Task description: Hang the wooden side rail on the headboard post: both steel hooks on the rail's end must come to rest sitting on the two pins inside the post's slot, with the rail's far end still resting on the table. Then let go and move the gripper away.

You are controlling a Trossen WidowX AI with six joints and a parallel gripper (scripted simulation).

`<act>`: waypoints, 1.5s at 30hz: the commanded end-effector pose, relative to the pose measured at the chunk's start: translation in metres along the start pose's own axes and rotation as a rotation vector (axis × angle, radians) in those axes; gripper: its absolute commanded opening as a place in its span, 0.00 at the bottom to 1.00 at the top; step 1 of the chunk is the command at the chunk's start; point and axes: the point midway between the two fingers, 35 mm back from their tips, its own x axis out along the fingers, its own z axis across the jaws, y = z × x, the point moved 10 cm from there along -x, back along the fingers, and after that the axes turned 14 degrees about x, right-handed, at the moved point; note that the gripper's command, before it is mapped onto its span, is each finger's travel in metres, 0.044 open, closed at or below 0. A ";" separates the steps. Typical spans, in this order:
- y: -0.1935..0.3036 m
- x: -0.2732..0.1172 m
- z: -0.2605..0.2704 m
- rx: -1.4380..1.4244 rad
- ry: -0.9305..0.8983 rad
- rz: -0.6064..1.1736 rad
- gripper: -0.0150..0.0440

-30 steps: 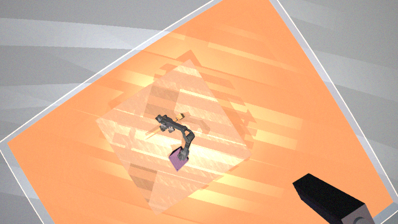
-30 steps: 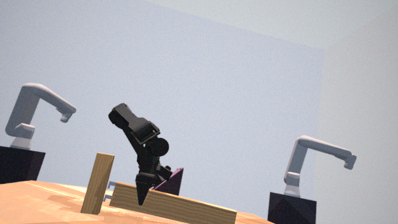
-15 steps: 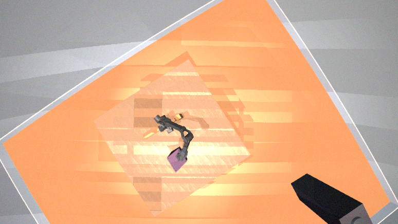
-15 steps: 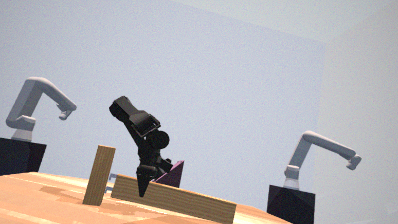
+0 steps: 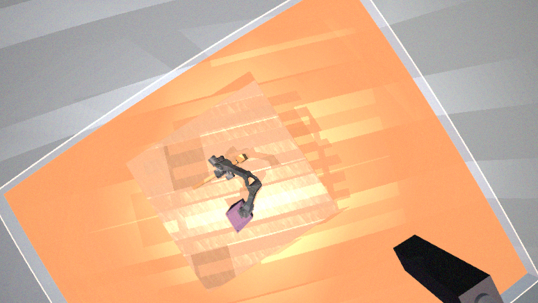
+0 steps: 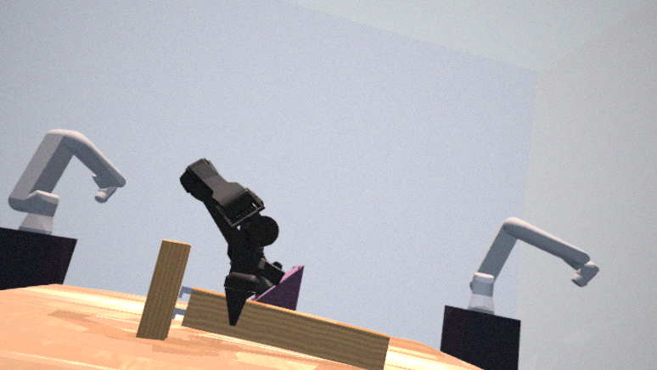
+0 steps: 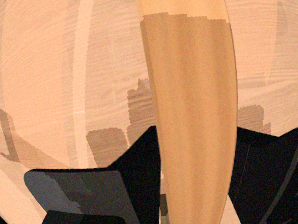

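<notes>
The wooden side rail (image 5: 202, 182) (image 6: 317, 333) (image 7: 195, 85) lies on edge, low along the table. My gripper (image 6: 233, 320) (image 7: 178, 128) is shut on the rail, nearer its hook end, with fingers on both sides. The headboard post (image 5: 242, 158) (image 6: 163, 291) stands upright, leaning slightly in the exterior view. The upper steel hook (image 6: 186, 290) and lower steel hook (image 6: 178, 313) stick out from the rail's end and reach the post's edge in that view. The slot and pins are hidden, so I cannot tell whether the hooks are inside. The rail's far end is low at the table.
The table (image 5: 286, 187) (image 6: 92, 338) carries shadows and bright bands. My arm's purple base (image 5: 238, 217) (image 6: 287, 289) is behind the rail in the exterior view. Two grey arms (image 6: 34, 202) (image 6: 482, 280) stand on dark pedestals in the background.
</notes>
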 end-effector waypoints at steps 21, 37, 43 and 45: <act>0.005 -0.008 -0.004 0.006 0.020 -0.005 0.25; 0.007 -0.007 -0.003 0.006 0.020 -0.005 0.25; 0.007 -0.007 -0.003 0.006 0.020 -0.005 0.25; 0.008 -0.007 -0.003 0.006 0.020 -0.005 0.25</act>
